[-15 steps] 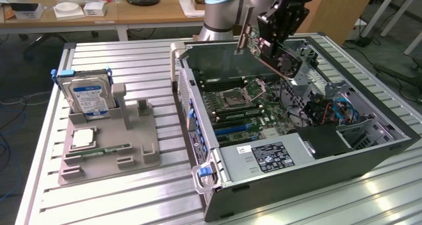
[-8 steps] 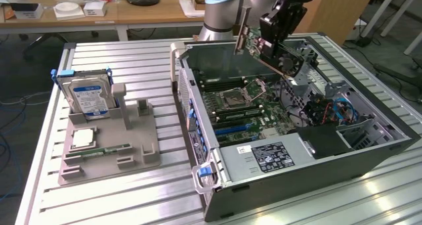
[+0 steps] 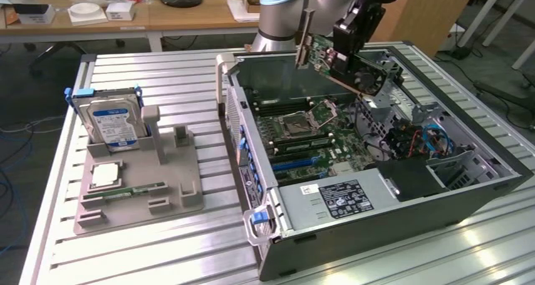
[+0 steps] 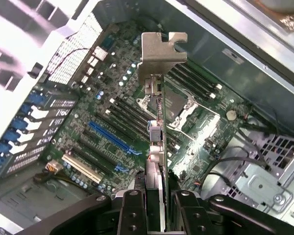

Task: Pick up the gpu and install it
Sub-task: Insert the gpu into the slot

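The gripper (image 3: pixel 344 42), its fingers clamped on the upper edge of the gpu (image 3: pixel 339 67), held the card tilted in the air over the open computer case (image 3: pixel 401 216), above the motherboard (image 3: pixel 301 131) and apart from it. The card was judged light and stiff but fragile, best taken by its bare board edge, away from the components and the silver bracket (image 4: pixel 162 51).

The exterior view stands high and well back from the table (image 3: pixel 167 247), looking obliquely down, with the open computer case (image 3: pixel 376 235) in the right half of the frame. The wrist view sits close above that case, facing down past the fingers (image 4: pixel 130 215) and the edge-on gpu (image 4: pixel 162 63) onto the motherboard (image 4: pixel 112 127). Both views share that board and its CPU socket (image 3: pixel 299 123).
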Controlling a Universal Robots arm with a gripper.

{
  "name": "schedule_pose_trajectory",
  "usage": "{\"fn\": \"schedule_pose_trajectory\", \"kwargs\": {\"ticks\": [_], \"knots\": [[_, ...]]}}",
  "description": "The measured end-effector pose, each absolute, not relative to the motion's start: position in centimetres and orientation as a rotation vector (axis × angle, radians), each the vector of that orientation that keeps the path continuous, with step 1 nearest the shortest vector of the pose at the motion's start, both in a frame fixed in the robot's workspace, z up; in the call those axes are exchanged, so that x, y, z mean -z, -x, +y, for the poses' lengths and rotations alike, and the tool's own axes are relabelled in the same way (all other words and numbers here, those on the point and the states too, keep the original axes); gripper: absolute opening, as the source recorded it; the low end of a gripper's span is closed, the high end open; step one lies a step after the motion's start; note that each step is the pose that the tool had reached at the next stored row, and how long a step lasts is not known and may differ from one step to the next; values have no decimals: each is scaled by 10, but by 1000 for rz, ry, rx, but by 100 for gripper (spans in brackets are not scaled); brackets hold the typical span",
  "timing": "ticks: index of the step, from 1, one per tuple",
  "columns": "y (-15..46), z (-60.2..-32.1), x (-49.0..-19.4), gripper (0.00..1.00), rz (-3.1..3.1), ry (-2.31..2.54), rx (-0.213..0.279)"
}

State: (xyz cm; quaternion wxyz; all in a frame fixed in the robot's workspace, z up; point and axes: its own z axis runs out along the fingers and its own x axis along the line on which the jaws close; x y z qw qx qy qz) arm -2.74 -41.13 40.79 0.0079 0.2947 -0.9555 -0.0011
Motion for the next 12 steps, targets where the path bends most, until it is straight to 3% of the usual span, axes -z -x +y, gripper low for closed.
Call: {"fn": "schedule_pose_trajectory", "kwargs": {"ticks": [12], "knots": [[27,-411,-408,28,-2881,-1211,1]]}}
